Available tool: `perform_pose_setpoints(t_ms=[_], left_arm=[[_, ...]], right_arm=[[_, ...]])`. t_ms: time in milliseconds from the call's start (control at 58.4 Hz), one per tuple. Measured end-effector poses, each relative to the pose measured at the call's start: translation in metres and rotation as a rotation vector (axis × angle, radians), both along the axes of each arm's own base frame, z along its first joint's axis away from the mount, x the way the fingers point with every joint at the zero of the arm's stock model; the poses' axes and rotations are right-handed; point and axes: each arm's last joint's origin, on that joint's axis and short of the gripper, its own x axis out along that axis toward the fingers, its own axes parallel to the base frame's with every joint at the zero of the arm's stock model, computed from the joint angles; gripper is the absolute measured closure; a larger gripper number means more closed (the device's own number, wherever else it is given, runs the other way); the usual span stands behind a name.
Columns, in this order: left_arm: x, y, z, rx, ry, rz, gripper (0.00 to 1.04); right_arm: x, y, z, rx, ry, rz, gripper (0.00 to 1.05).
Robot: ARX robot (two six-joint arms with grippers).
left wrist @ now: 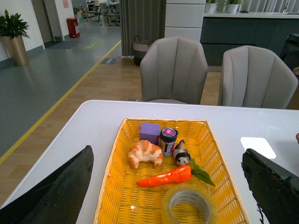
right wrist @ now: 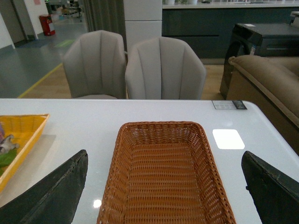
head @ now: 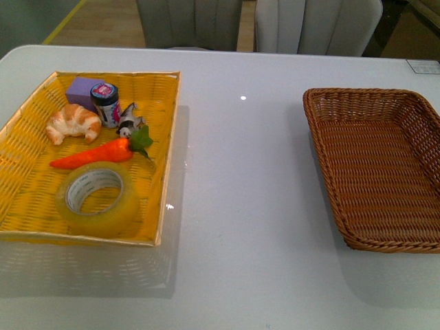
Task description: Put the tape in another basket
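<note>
The left gripper (left wrist: 167,152) and right gripper (right wrist: 164,155) gape wide; the tape (head: 96,196) lies flat in the yellow basket (head: 167,158), where a finger may snag the weave or shove the carrot (head: 93,157) just behind. The brown basket (head: 385,165) sits well apart; a weak hold could drop the roll short.

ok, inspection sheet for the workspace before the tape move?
Surface: white table, bare between the baskets; small card at its far right corner.
Job's things: tape lies flat in the yellow basket, at its near end; brown basket holds nothing.
Clutter: croissant, carrot, purple block, jar, small figurine, all in the yellow basket.
Grippers: left gripper and right gripper open, holding nothing.
Cables: nothing seen.
Surroundings: two grey chairs behind the table; brown sofa beyond.
</note>
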Motion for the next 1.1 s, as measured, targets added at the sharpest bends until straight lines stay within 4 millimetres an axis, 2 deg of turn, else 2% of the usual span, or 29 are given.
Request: perform_pose_setpoints(t_ms=[600,617,702,754,840,925,1045,1097], left_arm=[[0.000,0.000,0.000,0.000,0.000,0.000,0.09],[0.000,0.000,-0.001,-0.011,0.020,-0.020,0.09],[0.003,0.002,0.004,-0.174,0.353,-0.217,0.09],[0.013,0.003,0.011,-0.267,0.461,-0.285,0.09],[0.034,0.004,0.023,-0.266,0.462,-0.286,0.09],[0.063,0.005,0.029,-0.258,0.461,-0.264,0.09],[0.110,0.007,0.019,-0.250,0.491,-0.227,0.09],[0.134,0.008,0.006,-0.237,0.521,-0.204,0.09]], right_arm=[[0.000,0.000,0.000,0.000,0.000,0.000,0.09],[0.000,0.000,0.000,0.000,0.000,0.000,0.09],[0.000,0.000,0.000,0.000,0.000,0.002,0.09],[0.000,0.000,0.000,0.000,0.000,0.002,0.09],[0.000,0.000,0.000,0.000,0.000,0.002,0.09],[0.000,0.000,0.000,0.000,0.000,0.000,0.09],[0.000,0.000,0.000,0.000,0.000,0.001,0.09],[0.000,0.000,0.000,0.000,0.000,0.001,0.09]])
